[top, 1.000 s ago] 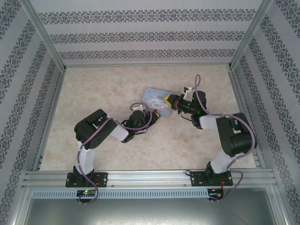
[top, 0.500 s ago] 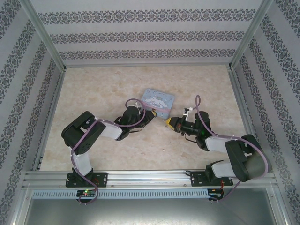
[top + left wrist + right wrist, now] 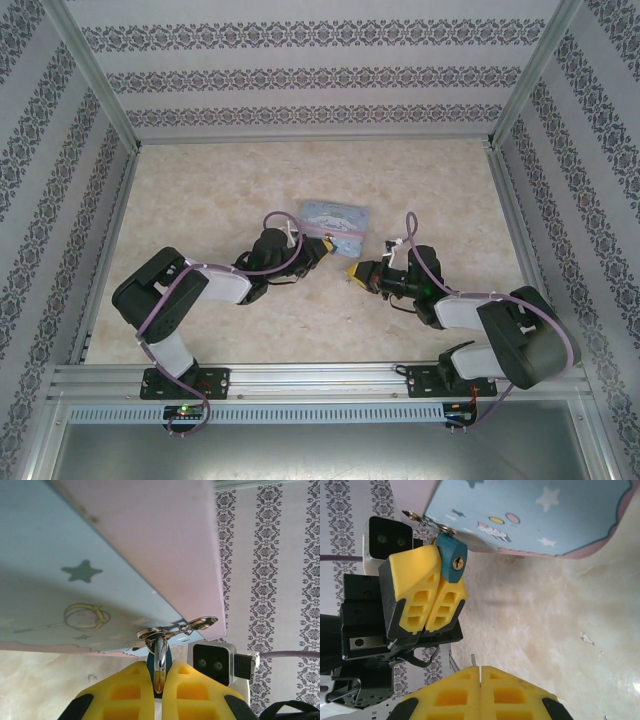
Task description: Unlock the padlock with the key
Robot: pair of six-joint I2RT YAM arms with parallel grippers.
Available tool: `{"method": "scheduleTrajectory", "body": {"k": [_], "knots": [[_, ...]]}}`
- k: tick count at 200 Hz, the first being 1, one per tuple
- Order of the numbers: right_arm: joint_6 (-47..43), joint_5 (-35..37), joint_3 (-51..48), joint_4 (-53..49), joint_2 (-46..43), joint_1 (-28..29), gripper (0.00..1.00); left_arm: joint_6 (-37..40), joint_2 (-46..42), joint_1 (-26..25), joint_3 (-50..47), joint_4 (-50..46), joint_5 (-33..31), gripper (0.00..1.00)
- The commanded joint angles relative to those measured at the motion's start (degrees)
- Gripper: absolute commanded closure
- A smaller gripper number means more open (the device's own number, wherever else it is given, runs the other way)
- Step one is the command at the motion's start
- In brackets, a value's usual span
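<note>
Yellow-tipped left tool [image 3: 322, 245] is sitting at the near edge of the light-blue tin [image 3: 335, 213] in the top view, mid-worktop [image 3: 200, 190]. Right tool [image 3: 353, 270] is pointing at it from just beside, tips apart from the tin. Padlock and key are too small to make out from up here.

Left wrist: left tool [image 3: 160, 671] is pinching the padlock [image 3: 160, 652]. Its fingers are pressing on the teal body, and the metal shackle is sticking up between them. Shackle is threading through the metal hasp [image 3: 175, 627] on the tin [image 3: 75, 545]. Right arm's camera block [image 3: 214, 662] is looking in from just beyond.

Right wrist: left tool [image 3: 442, 577] is gripping the padlock [image 3: 452, 562] right under the hasp of the tin [image 3: 530, 515]. Brass keyhole [image 3: 459, 565] is facing this camera. Right tool [image 3: 480, 672] is pressed together at the bottom edge. It is pinching a thin dark sliver poking past its tips, which reads as the key [image 3: 472, 659] seen edge-on. Key is staying apart from the keyhole, not touching, over pale worktop [image 3: 545, 630].
</note>
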Motion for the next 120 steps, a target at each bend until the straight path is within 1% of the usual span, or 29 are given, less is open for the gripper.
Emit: {"method": "scheduleTrajectory", "body": {"k": [1,30,47,120], "knots": [[0.76,2.82,0.61,3.42,0.97,0.50,1.00,-3.15,0.00,0.48,-0.83,8.07,1.50,1.00],[2.32,3.83,1.36,4.89,2.48,0.79,1.00,-6.79,1.88,0.42,-1.58,13.52,1.45,1.00],[2.82,4.47,1.81,5.27,2.87,0.92,1.00,-8.05,2.37,0.47,-1.95,15.09,1.39,1.00],[5.21,6.38,3.62,6.47,4.62,1.04,1.00,-7.97,1.66,0.47,-2.80,15.10,1.09,1.00]]}}
